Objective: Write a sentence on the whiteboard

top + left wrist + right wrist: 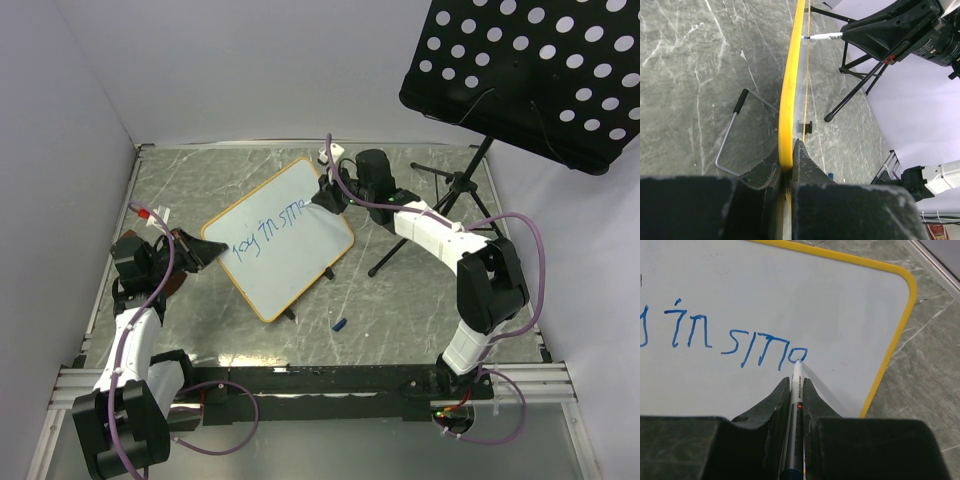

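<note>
The whiteboard point(285, 245), white with a yellow-orange frame, lies tilted in the middle of the table. My left gripper point(205, 250) is shut on its left edge; the left wrist view shows the frame point(788, 95) edge-on between the jaws. My right gripper point(325, 197) is shut on a white marker point(796, 385), its tip touching the board. The sentence point(740, 342) in blue reads "joy in sma" in one line, the tip at the last letter; it also shows in the top view point(268, 232).
A black perforated music-stand panel point(530, 75) hangs over the back right, its tripod legs point(420, 235) on the table by the right arm. A small blue marker cap point(339, 324) lies near the front. A wire handle point(732, 130) lies under the board.
</note>
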Robot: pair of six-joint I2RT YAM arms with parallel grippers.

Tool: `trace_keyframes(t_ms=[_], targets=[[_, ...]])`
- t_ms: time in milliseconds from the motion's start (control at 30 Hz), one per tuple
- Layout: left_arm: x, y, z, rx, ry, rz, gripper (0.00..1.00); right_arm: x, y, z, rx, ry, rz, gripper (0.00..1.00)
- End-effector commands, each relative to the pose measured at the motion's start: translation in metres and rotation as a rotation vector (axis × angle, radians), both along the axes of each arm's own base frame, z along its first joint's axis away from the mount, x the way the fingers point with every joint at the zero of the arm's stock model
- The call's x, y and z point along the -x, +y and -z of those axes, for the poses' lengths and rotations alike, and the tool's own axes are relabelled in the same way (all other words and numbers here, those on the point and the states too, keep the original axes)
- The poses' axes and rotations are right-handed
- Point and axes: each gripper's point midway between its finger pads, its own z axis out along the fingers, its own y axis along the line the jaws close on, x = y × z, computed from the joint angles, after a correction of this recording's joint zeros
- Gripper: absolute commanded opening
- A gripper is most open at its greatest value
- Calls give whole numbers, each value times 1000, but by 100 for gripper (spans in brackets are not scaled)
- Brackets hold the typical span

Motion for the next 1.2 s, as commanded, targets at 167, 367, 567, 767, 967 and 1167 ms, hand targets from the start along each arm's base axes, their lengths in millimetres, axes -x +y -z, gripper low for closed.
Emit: trace_keyframes(t_ms=[167,367,567,767,967,1167], targets=[[-1,-3,-6,-93,-112,52,1,-20,2,-34,-36,-80,29,0],[-1,-3,-7,-95,-116,52,1,-18,3,-25,-20,-62,19,0],[-1,-3,-7,-94,-113,54,1,-12,3,-16,-10,-40,3,0],[-1,-3,-7,-94,-113,54,1,-8,3,-8,-1,-21,-8,0],[-1,-3,-7,-94,-116,54,1,-7,1,-4,7,-14,-5,0],[0,-3,-8,-93,-117,55,1,-8,-1,0,16,-14,0,0]])
